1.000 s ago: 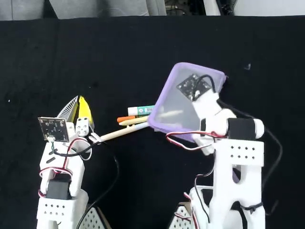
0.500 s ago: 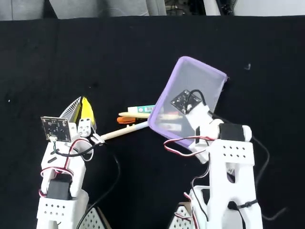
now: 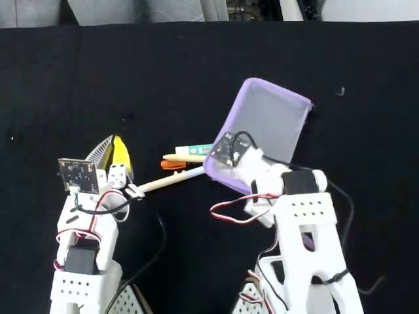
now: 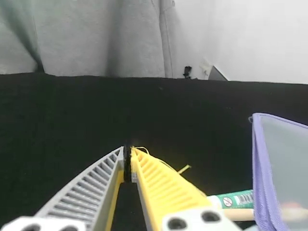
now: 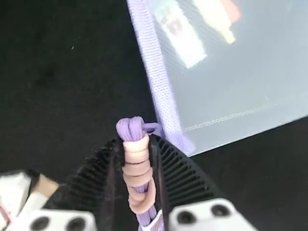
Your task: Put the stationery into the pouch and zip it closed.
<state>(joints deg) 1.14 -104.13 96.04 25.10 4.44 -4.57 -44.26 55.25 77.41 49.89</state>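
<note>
The right end effector (image 5: 136,143) was clamped on the zip pull (image 5: 136,166), a purple cord at a corner of the lilac pouch (image 3: 272,121). The pouch lay on the black worktop (image 3: 131,78). Pens (image 3: 186,159) lay against its 9 o'clock edge. At 9 o'clock of them, the left end effector (image 4: 127,161) was closed, with nothing visible between its jaws.

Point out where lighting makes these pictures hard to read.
High view: black table swallows shadows. Left wrist view: bright white wall behind. Right wrist view: stationery shows as muted patches through the pouch; cord in the right gripper evenly lit.
</note>
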